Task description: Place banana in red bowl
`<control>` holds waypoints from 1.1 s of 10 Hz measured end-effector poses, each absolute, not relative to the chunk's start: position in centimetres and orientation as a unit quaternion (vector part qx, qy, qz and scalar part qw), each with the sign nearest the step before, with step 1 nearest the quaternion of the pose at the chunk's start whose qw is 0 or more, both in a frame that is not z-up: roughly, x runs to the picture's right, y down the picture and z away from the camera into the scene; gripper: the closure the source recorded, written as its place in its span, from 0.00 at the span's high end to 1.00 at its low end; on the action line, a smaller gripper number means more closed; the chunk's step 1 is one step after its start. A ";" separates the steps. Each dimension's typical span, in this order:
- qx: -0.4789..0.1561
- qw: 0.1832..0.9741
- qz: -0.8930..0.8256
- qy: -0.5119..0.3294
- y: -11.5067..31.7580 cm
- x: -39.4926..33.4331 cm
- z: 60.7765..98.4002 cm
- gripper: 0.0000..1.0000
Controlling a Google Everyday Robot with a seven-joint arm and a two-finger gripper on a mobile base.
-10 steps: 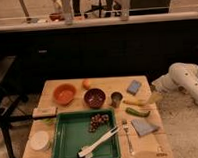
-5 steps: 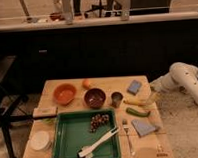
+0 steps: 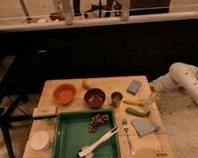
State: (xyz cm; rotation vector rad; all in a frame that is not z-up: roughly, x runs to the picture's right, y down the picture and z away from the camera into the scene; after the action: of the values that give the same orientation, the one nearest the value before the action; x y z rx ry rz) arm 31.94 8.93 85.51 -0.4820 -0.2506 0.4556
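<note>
The small yellow banana lies on the right side of the wooden table, between a metal cup and the table's right edge. The orange-red bowl stands at the back left of the table and looks empty. My white arm reaches in from the right. My gripper hangs at the table's right edge, just right of the banana's end and close to it. I cannot tell whether it touches the banana.
A maroon bowl, an orange, a metal cup, a blue sponge, a green vegetable and a grey-blue cloth lie nearby. A green tray holds dark grapes and a white utensil.
My arm has hardly moved, so the gripper is still close to the banana. Nothing on the table has moved.
</note>
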 end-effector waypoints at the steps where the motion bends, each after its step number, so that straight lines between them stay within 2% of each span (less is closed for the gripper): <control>1: -0.233 0.938 0.224 -0.122 9.1 31.8 85.6 0.80; 11: -0.277 0.925 0.225 -0.130 13.4 30.3 89.9 0.80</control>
State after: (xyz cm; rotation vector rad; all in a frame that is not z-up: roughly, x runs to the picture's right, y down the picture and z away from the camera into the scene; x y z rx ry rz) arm 30.30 13.41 89.93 -0.5691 -0.2666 0.4626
